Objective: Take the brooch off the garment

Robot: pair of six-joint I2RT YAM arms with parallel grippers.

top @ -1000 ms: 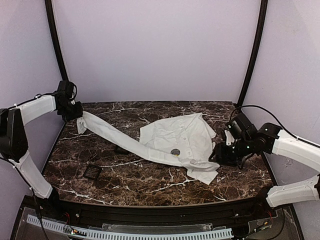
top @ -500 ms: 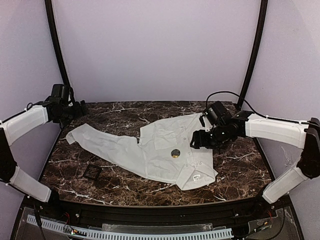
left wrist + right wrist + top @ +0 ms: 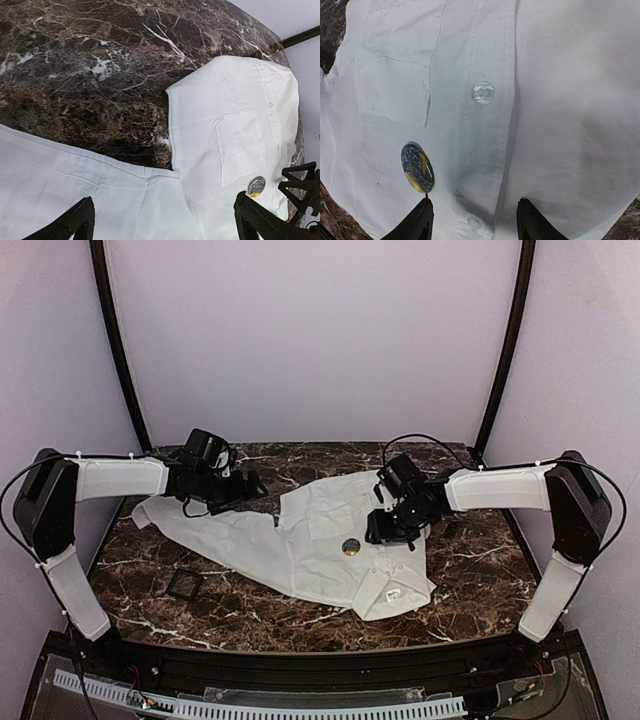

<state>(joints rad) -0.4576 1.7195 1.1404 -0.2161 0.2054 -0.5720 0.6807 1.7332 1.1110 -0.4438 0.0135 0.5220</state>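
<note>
Brooch (image 3: 417,168) on the shirt (image 3: 320,530); over the shirt, right claw (image 3: 475,202) part open, left claw (image 3: 164,210) wide open, both empty

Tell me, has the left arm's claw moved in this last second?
Yes. The left gripper has swung right, away from the black corner pole and inward near the shirt sleeve, toward the brooch.

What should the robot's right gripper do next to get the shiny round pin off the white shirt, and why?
Probably slide the right gripper a little sideways until the brooch sits between its fingers. Its jaws are open over the shirt, but the brooch lies just ahead of one finger, and the gap faces the button strip. Closing now would likely pinch only cloth.
</note>
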